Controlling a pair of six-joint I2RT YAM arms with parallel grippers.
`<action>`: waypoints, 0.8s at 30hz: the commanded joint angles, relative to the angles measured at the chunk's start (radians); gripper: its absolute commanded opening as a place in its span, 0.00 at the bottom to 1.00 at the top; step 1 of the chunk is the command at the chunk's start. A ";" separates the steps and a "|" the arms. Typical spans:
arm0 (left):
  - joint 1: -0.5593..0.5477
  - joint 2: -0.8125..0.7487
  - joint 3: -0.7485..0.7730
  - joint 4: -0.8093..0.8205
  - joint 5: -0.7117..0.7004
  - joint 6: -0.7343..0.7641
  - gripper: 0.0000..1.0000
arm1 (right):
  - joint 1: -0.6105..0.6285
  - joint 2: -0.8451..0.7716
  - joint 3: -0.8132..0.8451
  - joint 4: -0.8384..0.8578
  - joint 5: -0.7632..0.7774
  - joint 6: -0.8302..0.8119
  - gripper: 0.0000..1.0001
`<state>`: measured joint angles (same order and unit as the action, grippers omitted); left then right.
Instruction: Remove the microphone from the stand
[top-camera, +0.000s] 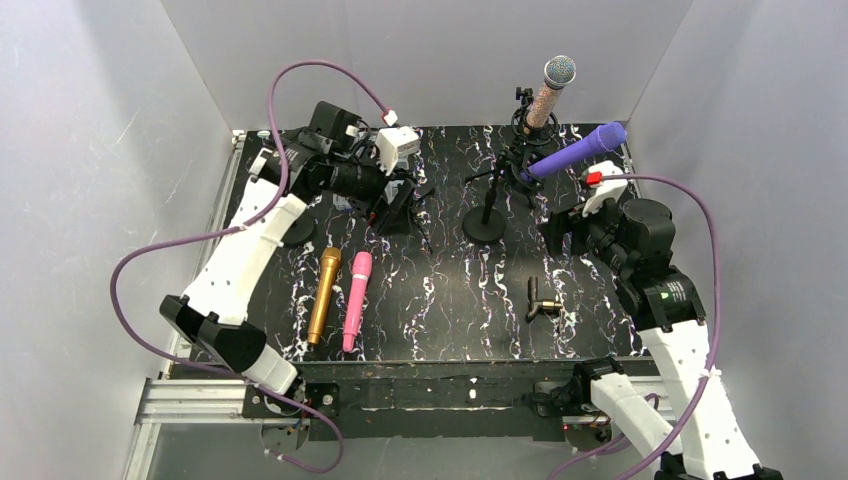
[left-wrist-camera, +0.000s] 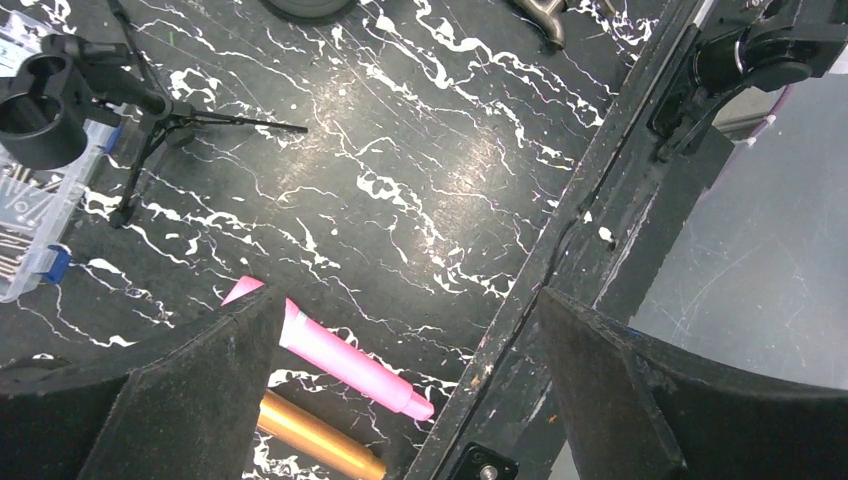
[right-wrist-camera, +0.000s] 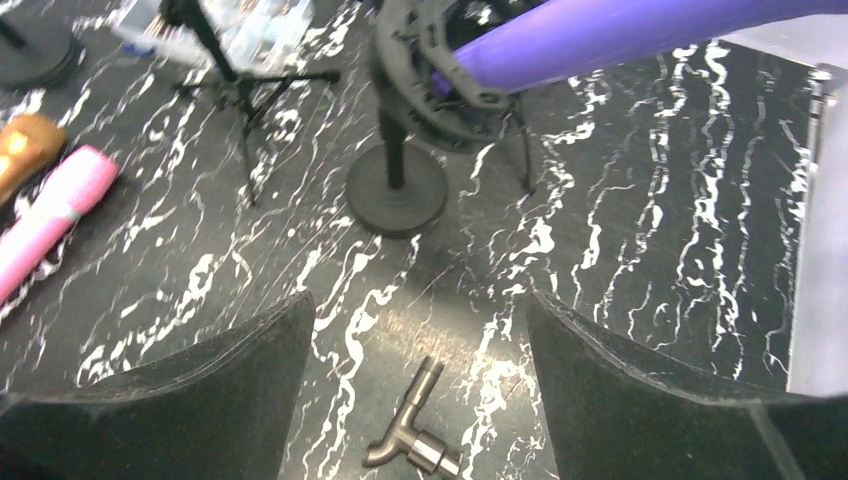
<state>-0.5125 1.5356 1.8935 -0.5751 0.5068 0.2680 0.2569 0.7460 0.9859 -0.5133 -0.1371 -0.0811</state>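
Two grippers are in view, both with jaws spread wide and nothing between them. Read the overhead view as a clock with twelve at the far wall. The purple microphone (top-camera: 575, 150) is at about one o'clock over the black, white-veined table (top-camera: 450, 320). It is clear of the surface, clamped in the ring mount on top of the round-based stand (top-camera: 487, 226). It lies tilted, with its head pointing toward two o'clock and its tail toward eight.

The right gripper (top-camera: 556, 232) hangs at five o'clock of the mount, near it but apart from both microphone and stand. In its wrist view the purple body crosses the top of the picture, beyond the open fingers (right-wrist-camera: 220, 400). A small metal fitting (right-wrist-camera: 415, 450) shows between them, lying untouched on the table.

Behind the purple one, toward twelve, a glittery microphone (top-camera: 548, 92) stands nearly upright in a clip (top-camera: 522, 100).

The left gripper (top-camera: 395, 208) is at ten o'clock, near a clear plastic box (left-wrist-camera: 30, 200) and a small tripod (left-wrist-camera: 150, 115). At seven o'clock a gold microphone (top-camera: 323, 295) and a pink microphone (top-camera: 356, 300) lie side by side on the table, the gold one on the nine o'clock side.
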 joint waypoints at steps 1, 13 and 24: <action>-0.016 -0.001 0.003 -0.033 0.042 0.004 0.98 | -0.034 0.006 0.004 0.131 0.097 0.101 0.85; -0.024 -0.046 -0.097 -0.014 0.023 0.077 0.98 | -0.047 0.158 0.053 0.356 0.066 0.218 0.82; -0.029 -0.031 -0.103 0.007 0.026 0.048 0.98 | -0.060 0.222 0.016 0.533 0.168 0.271 0.82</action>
<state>-0.5343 1.5276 1.8057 -0.5354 0.5083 0.3218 0.2031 0.9714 0.9871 -0.1051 -0.0273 0.1665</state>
